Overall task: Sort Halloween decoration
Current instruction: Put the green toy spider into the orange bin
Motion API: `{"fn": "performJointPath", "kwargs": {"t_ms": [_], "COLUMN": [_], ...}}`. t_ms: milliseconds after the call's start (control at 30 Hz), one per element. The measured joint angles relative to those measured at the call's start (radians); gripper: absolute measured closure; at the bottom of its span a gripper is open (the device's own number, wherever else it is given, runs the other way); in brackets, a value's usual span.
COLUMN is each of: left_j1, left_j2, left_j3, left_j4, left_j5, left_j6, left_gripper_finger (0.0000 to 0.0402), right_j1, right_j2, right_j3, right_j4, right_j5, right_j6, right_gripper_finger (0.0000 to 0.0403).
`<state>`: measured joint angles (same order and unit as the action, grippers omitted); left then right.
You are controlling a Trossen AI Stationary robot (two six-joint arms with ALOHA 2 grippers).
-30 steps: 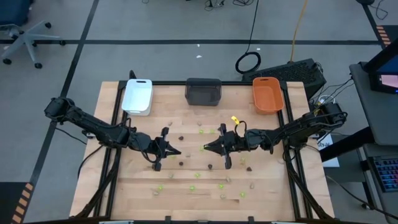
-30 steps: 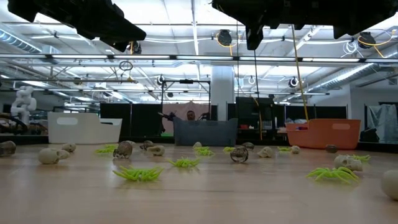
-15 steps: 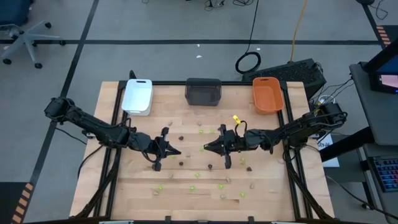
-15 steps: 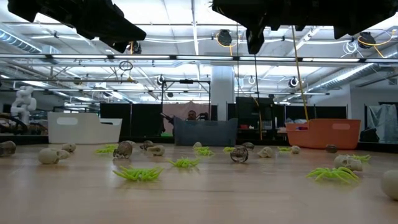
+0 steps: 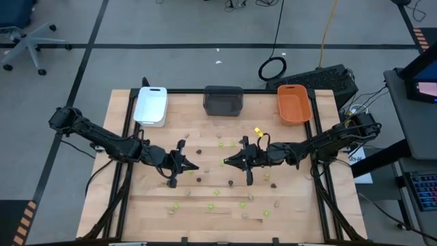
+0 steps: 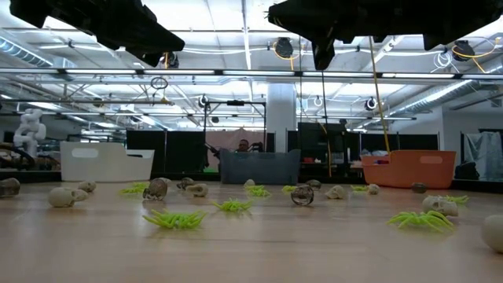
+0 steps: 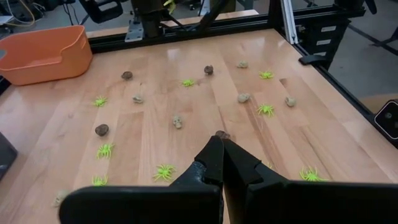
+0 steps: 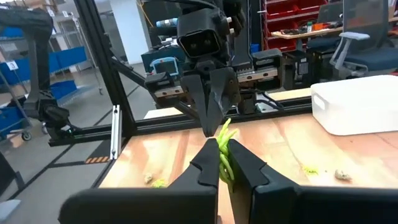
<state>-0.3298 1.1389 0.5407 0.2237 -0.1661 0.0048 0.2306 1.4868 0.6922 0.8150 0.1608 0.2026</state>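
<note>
Right gripper (image 8: 222,163) fingers clamped on lime green spider (image 8: 222,144), pinched between tips; left gripper (image 7: 221,146) fingers together, empty.

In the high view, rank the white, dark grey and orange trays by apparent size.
1. Dark grey tray
2. White tray and orange tray: too alike to rank.

**Two dark arms and their pincers**

Both arms are matt black, built of slim segments joined by rounded, bulkier joints, with black cables looping along them. The left pincer (image 5: 183,164) and right pincer (image 5: 237,161) each end in two tapered black fingers. A boxy black wrist camera with two lenses (image 8: 200,42) sits above the left pincer's fingers (image 8: 208,99).
</note>
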Motion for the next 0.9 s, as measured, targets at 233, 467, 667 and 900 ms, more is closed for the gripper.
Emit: {"fn": "performJointPath", "kwargs": {"t_ms": [233, 467, 667, 900], "left_j1": [0.0, 0.002, 0.002, 0.003], "left_j2": [0.0, 0.0, 0.0, 0.0], "left_j3": [0.0, 0.0, 0.0, 0.0], "left_j4": [0.0, -0.001, -0.001, -0.002], "left_j5": [0.0, -0.001, -0.045, -0.148], "left_j6": [0.0, 0.03, 0.154, 0.186], "left_gripper_finger": [0.0402, 0.0402, 0.0402, 0.0402], "right_j1": [0.0, -0.011, -0.053, -0.17], "right_j2": [0.0, 0.0, -0.013, -0.185], "right_j3": [0.0, 0.0, 0.0, 0.017], "right_j4": [0.026, 0.01, -0.021, -0.4], "right_j5": [0.059, 0.246, 0.356, 0.359], "right_j6": [-0.075, -0.134, -0.136, -0.057], "right_gripper_finger": [0.0403, 0.0403, 0.0403, 0.0403]}}
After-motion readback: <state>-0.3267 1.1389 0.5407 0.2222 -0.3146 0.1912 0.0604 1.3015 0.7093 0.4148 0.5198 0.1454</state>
